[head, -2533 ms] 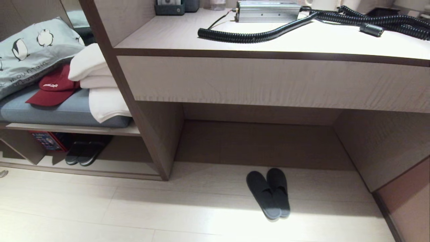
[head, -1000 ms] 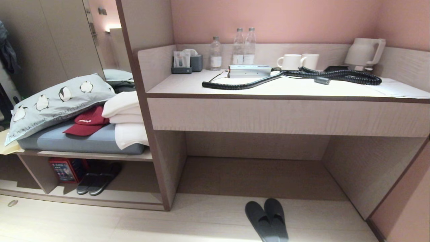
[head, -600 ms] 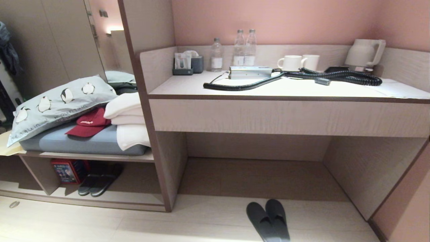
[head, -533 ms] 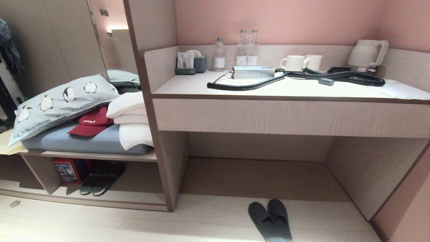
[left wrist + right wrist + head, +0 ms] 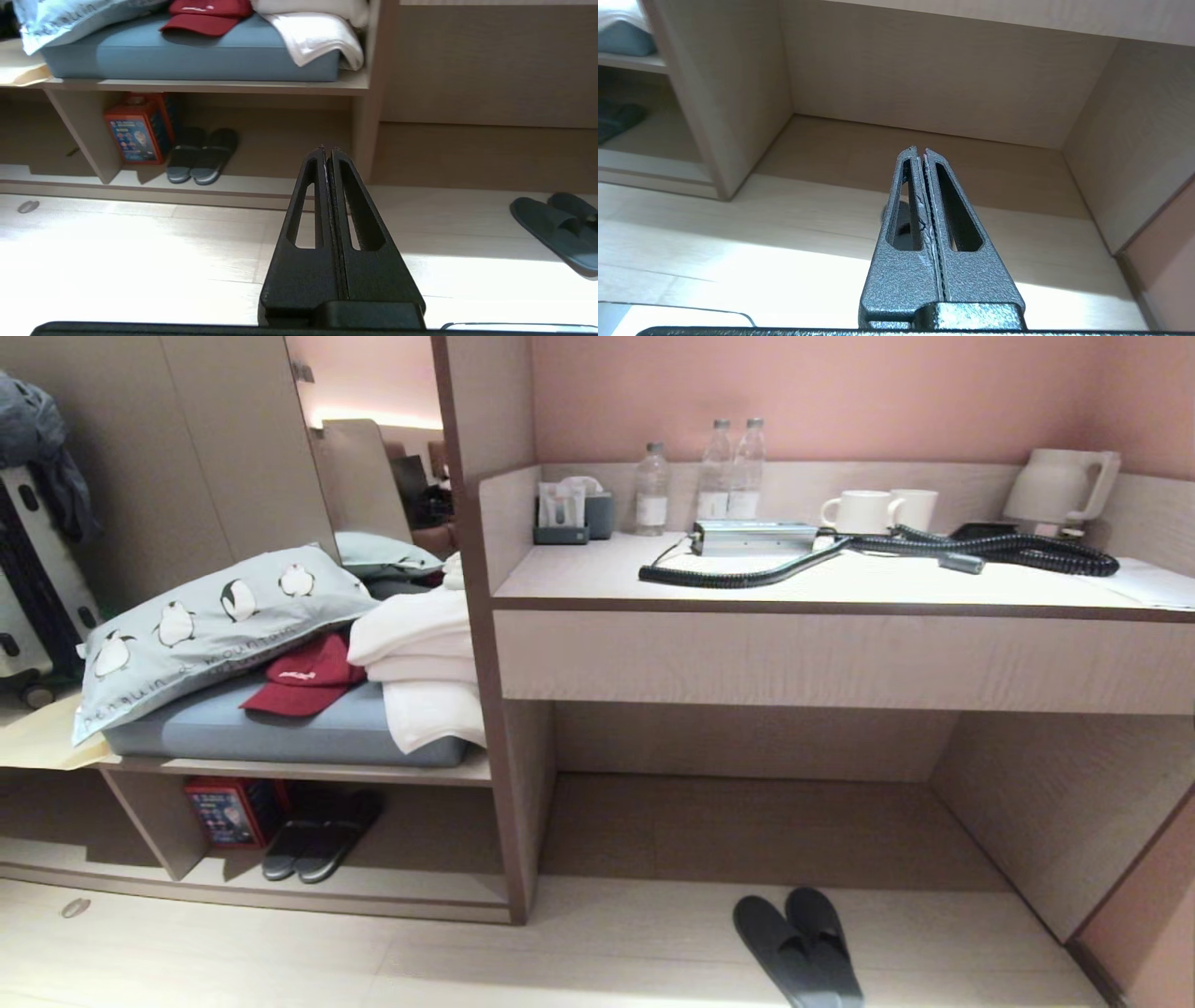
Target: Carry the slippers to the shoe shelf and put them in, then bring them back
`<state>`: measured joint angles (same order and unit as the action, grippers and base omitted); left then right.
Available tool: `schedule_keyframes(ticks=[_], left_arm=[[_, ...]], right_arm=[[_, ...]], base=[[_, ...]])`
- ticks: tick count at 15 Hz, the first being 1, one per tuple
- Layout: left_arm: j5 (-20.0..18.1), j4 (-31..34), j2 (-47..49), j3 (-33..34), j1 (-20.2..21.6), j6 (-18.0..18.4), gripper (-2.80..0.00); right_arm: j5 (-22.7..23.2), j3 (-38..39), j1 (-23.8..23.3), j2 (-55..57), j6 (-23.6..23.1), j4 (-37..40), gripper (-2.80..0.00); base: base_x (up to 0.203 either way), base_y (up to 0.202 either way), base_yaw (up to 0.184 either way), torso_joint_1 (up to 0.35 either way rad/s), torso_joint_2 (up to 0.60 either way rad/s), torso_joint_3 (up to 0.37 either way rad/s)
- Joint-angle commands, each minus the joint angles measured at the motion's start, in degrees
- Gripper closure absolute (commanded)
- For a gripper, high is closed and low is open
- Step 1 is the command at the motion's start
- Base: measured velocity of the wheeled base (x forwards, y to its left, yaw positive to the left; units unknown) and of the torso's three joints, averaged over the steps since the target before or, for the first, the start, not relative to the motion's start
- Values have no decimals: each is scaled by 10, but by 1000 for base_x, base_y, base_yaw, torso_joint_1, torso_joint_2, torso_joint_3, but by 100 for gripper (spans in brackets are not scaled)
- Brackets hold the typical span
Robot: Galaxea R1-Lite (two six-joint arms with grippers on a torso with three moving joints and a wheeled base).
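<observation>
Lying side by side on the floor (image 5: 597,961), the slippers (image 5: 798,947) sat at the mouth of the wide recess (image 5: 747,821) under the counter (image 5: 840,583), heels toward the robot, with nothing holding them. The biggest risk, as I judged it, was mistaken identity: another dark pair (image 5: 322,835) with a pale sole edge already stood in the shoe shelf (image 5: 280,891), beside a red box (image 5: 229,810) near its upright divider, and a grab at that pair would have spoiled the task. A second risk was the soft fabric; a pinch on one upper might have lifted only one slipper or let it fold and slip out. The shelf's raised base board could also have caught a low-carried toe.

Neither arm showed from the head camera. The left gripper (image 5: 328,150) had its jaws pressed together on nothing, hanging above the floor and aimed at the post between shelf and recess; the slippers (image 5: 556,228) lay well off to its side, apart from it. The right gripper (image 5: 920,150) was likewise closed and empty, pointing into the recess, with only a dark scrap, probably slipper, peeping through its finger slot, so how near it was I could not tell.
</observation>
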<state>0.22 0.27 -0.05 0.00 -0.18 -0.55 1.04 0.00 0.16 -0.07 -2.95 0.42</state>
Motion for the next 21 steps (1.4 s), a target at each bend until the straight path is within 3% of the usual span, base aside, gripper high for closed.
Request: schedule_keyframes(ticks=[1,12,17,21], left_arm=[[0,0,0,1,0,-1,0],[0,-1,0,1,0,4,0],[0,0,0,1,0,-1,0],[0,0,0,1,0,-1,0]], right_arm=[[0,0,0,0,0,0,0],[0,0,0,0,0,0,0],[0,0,0,0,0,0,0],[0,0,0,0,0,0,0]], base=[[0,193,-3,0,0,2],[0,192,-3,1,3,3],[-15,22,0,2,2,2],[-182,1,2,4,1,1]])
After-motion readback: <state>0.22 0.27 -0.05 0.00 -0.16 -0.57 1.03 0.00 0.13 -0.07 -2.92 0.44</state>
